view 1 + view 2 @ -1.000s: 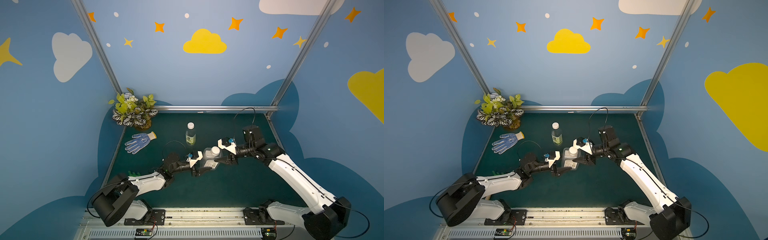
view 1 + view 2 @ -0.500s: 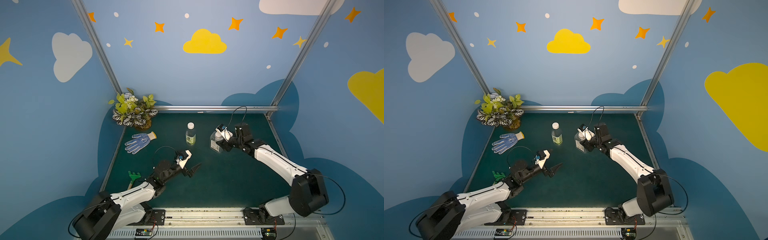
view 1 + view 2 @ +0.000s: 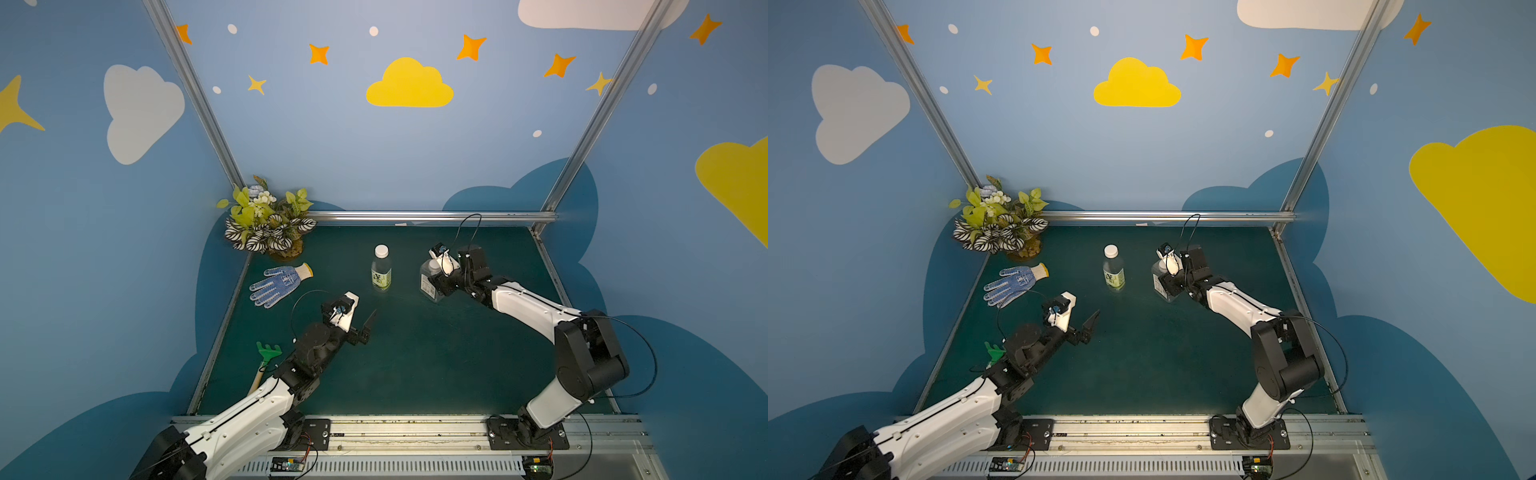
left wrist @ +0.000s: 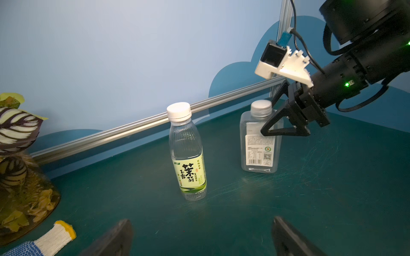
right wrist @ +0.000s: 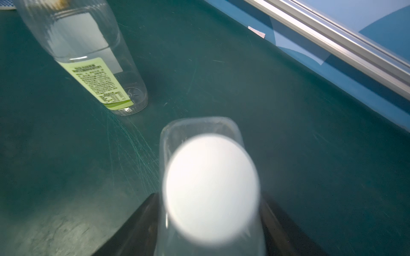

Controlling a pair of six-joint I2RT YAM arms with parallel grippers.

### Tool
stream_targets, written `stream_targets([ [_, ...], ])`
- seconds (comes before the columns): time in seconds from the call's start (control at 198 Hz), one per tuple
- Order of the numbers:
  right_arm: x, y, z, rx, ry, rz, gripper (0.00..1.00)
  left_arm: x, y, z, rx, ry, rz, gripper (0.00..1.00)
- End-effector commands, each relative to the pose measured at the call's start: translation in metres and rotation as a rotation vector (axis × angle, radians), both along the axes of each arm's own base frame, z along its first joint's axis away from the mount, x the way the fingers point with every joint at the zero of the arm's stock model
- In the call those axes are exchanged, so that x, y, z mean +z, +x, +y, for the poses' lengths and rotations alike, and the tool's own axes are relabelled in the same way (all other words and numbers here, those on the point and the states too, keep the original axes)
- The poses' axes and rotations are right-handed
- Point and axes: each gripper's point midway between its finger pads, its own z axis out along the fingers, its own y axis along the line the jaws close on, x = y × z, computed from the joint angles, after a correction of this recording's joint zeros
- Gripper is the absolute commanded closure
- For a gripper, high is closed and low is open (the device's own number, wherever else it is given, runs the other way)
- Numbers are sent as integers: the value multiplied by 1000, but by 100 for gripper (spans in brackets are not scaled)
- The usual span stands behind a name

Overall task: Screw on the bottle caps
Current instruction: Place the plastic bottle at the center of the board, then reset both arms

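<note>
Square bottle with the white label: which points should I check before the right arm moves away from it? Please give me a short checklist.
1. Cap sits on square bottle: ok.
2. Cap fully tight: cannot tell.
3. Square bottle upright on table: ok.
4. Right gripper jaws clear of the bottle: cannot tell.
5. Slim bottle upright, its cap on: ok.
6. Left gripper open, empty, apart from both bottles: ok.
</note>
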Motion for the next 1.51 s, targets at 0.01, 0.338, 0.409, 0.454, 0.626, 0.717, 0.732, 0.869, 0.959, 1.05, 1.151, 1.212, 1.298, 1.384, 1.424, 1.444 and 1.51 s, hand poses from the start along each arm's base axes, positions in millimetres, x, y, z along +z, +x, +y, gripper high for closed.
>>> stream_targets([
  [0.01, 22, 1, -8, -35, 10, -54, 9, -3, 3, 5, 29, 2, 20, 0],
  [0.338, 91, -30, -55, -100, 8, -100, 2, -1, 17, 25, 143, -43, 53, 0],
  [0.409, 107, -42, -65, -109, 44, -121, 2, -1, 21, 37, 195, -60, 61, 0],
  [0.454, 114, -49, -73, -130, 76, -131, 2, -3, 23, 48, 247, -65, 73, 0],
  [0.626, 107, -58, -128, -365, 115, -166, 2, -15, 32, 95, 453, -61, 118, 0],
  [0.717, 84, -56, -166, -539, 102, -186, 2, -24, 34, 118, 542, -37, 140, 0],
  [0.732, 78, -56, -171, -560, 100, -183, 2, -25, 34, 123, 556, -33, 145, 0],
  [0.869, 26, -52, -202, -678, 113, -175, 2, -30, 34, 148, 645, -43, 169, 0],
  [0.959, 3, -47, -210, -700, 104, -190, 2, -31, 29, 161, 691, -19, 169, 0],
  [1.05, -15, -39, -209, -678, 77, -210, 2, -34, 25, 169, 713, 0, 158, 0],
  [1.151, -28, -32, -207, -641, 55, -241, 2, -41, 24, 173, 714, 13, 156, 0],
  [1.212, -34, -28, -207, -626, 69, -244, 2, -45, 26, 172, 701, 19, 148, 0],
  [1.298, -46, -24, -209, -609, 106, -245, 2, -51, 31, 168, 664, 11, 147, 0],
  [1.384, -49, -19, -217, -634, 156, -244, 2, -57, 40, 160, 605, 14, 152, 0],
  [1.424, -49, -15, -221, -654, 179, -205, 2, -60, 45, 157, 582, 16, 156, 0],
  [1.444, -53, -16, -220, -640, 173, -171, 2, -61, 47, 154, 566, 18, 156, 0],
  [1.51, -53, -16, -220, -632, 164, -170, 2, -63, 56, 146, 519, 30, 142, 0],
])
